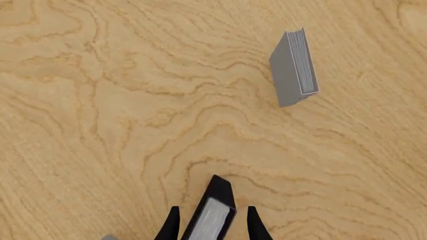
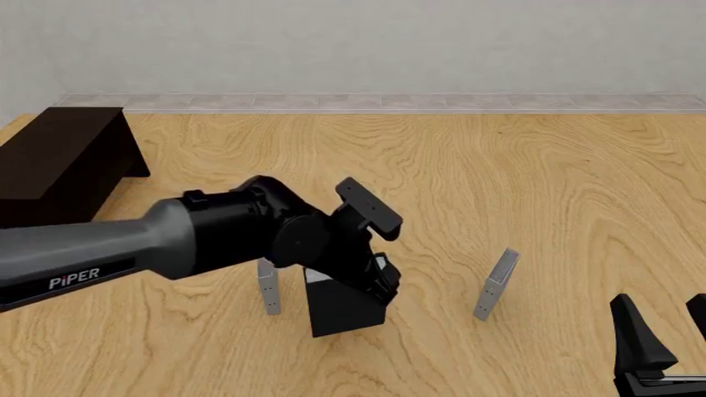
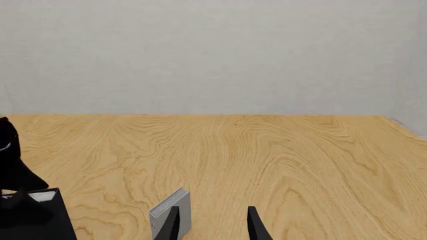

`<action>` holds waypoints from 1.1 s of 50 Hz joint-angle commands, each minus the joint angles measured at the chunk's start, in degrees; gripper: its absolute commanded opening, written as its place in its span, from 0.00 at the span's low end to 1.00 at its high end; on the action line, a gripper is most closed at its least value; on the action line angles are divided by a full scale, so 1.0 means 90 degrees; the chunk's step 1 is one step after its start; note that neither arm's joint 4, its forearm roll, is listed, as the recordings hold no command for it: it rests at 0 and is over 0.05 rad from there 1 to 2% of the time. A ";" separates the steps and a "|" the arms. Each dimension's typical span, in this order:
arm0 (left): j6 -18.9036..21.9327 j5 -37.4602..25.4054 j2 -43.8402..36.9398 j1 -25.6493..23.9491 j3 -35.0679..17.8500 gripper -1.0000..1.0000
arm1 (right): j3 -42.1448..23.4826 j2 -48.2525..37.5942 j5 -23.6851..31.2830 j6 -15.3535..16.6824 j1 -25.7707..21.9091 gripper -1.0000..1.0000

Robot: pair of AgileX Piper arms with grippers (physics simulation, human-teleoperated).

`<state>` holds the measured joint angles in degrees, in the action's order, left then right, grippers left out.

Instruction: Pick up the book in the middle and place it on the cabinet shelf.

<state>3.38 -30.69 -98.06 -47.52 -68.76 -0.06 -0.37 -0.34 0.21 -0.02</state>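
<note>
I have the left gripper point(image 2: 369, 277) open around the black book point(image 2: 342, 308) mid-table, near side | grey books stand left point(image 2: 268, 287) and right point(image 2: 497, 284) | cabinet point(image 2: 61, 161) far left | right gripper point(image 2: 662, 327) spread, near right

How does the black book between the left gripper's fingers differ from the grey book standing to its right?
The black book is dark-covered and larger; the grey book is pale and smaller. The black one sits between the left gripper fingers, while the grey one stands free on the table, untouched. Both stand upright and show white page edges.
</note>
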 commanded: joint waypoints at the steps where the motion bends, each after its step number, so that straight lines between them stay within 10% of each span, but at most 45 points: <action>1: 0.0021 0.0006 -0.0141 0.0001 -0.0071 1.00 | 0.0000 0.0000 0.0000 0.0001 0.0000 1.00; 15: 0.0048 0.0028 -0.0315 0.0020 -0.0113 1.00 | 0.0000 0.0000 0.0000 -0.0001 0.0000 1.00; 16: 0.0075 0.0012 -0.0331 0.0034 -0.0138 0.00 | 0.0000 0.0000 0.0000 0.0000 -0.0001 1.00; 55: 0.0719 -0.0907 0.0131 0.0278 -0.1384 0.00 | 0.0000 0.0001 0.0000 -0.0001 0.0000 1.00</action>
<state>7.63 -36.99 -98.48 -45.64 -78.59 -0.06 -0.37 -0.34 0.21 -0.02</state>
